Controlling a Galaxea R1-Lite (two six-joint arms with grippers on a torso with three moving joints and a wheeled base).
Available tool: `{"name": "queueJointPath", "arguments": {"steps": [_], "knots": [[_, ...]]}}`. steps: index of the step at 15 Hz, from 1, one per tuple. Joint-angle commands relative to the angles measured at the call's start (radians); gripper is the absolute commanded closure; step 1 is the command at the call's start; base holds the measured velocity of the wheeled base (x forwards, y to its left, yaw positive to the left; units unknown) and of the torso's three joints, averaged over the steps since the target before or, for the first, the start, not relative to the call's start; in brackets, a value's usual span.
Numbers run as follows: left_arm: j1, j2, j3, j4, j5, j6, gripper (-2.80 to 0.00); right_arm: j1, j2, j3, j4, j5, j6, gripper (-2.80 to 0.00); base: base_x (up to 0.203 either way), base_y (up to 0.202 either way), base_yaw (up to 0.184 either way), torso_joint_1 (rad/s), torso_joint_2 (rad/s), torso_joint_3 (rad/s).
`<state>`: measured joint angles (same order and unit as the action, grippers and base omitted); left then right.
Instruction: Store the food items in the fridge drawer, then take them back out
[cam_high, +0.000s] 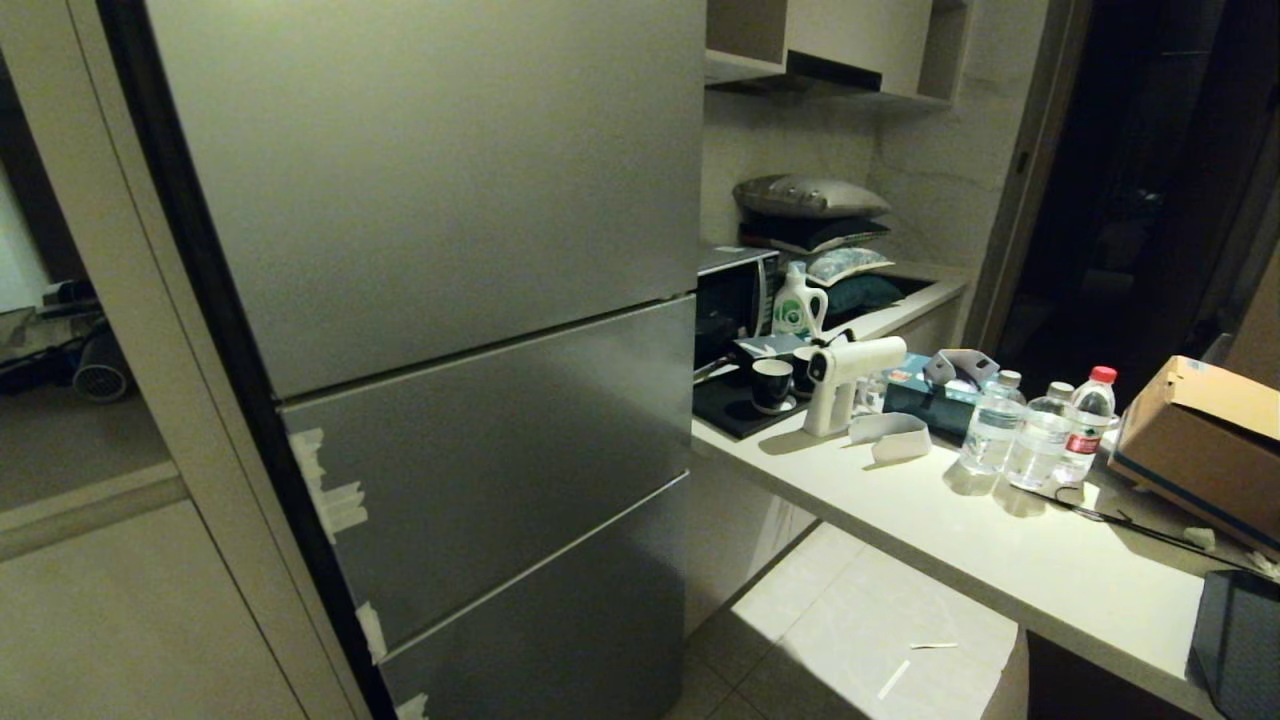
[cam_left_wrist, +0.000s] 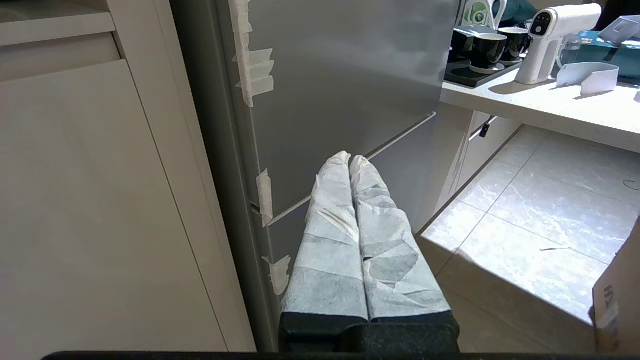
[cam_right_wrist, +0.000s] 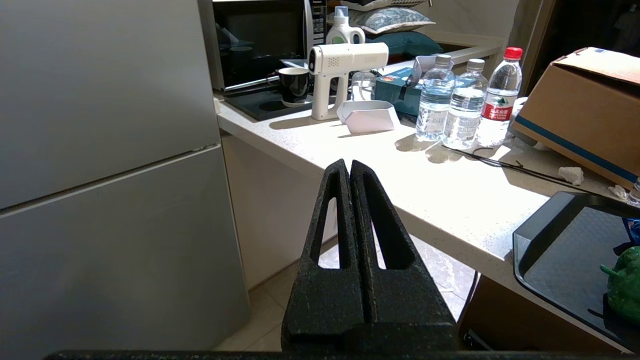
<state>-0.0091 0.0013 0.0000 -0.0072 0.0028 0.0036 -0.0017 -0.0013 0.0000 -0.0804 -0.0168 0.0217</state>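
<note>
The grey fridge (cam_high: 450, 300) stands shut, with its door and two lower fronts (cam_high: 500, 450) all closed; the fridge drawer is hidden inside. One green food item (cam_right_wrist: 625, 285) lies on a dark tray (cam_right_wrist: 550, 235) at the counter's near end, partly cut off by the picture's edge. My left gripper (cam_left_wrist: 349, 158), its fingers wrapped in white tape, is shut and empty and points at the lower fridge fronts. My right gripper (cam_right_wrist: 347, 164) has black fingers pressed together, is empty, and points toward the counter edge. Neither arm shows in the head view.
The white counter (cam_high: 1000, 540) right of the fridge carries three water bottles (cam_high: 1040, 430), a white spray gun (cam_high: 845, 380), black cups (cam_high: 772, 385), a microwave (cam_high: 735, 295) and a cardboard box (cam_high: 1200, 440). Tape strips (cam_high: 335, 495) mark the fridge's left edge. A cabinet (cam_high: 120, 600) stands left; tiled floor (cam_high: 860, 640) lies below.
</note>
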Motion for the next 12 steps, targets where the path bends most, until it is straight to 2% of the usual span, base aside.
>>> {"name": "queueJointPath", "arguments": {"steps": [1, 3, 6, 7, 10, 12], "knots": [[0.0, 0.0, 0.0, 0.0, 0.0, 0.001, 0.0, 0.0, 0.0, 0.026, -0.001, 0.0, 0.0, 0.0, 0.0, 0.0, 0.0, 0.0, 0.0, 0.0], [0.0, 0.0, -0.003, 0.001, 0.002, 0.004, 0.0, 0.0, 0.0, 0.026, -0.001, 0.0, 0.0, 0.0, 0.0, 0.0, 0.0, 0.0, 0.0, 0.0], [0.0, 0.083, -0.13, 0.017, -0.008, 0.023, 0.0, 0.0, 0.0, 0.026, -0.001, 0.0, 0.0, 0.0, 0.0, 0.0, 0.0, 0.0, 0.0, 0.0], [-0.001, 0.165, -0.166, 0.02, -0.011, 0.016, 0.0, 0.0, 0.0, 0.026, -0.001, 0.0, 0.0, 0.0, 0.0, 0.0, 0.0, 0.0, 0.0, 0.0], [-0.003, 0.561, -0.268, -0.001, -0.015, -0.032, 0.0, 0.0, 0.0, 0.026, -0.001, 0.0, 0.0, 0.0, 0.0, 0.0, 0.0, 0.0, 0.0, 0.0], [0.005, 0.864, -0.314, -0.099, -0.011, -0.071, 0.0, 0.0, 0.0, 0.026, -0.001, 0.0, 0.0, 0.0, 0.0, 0.0, 0.0, 0.0, 0.0, 0.0]]}}
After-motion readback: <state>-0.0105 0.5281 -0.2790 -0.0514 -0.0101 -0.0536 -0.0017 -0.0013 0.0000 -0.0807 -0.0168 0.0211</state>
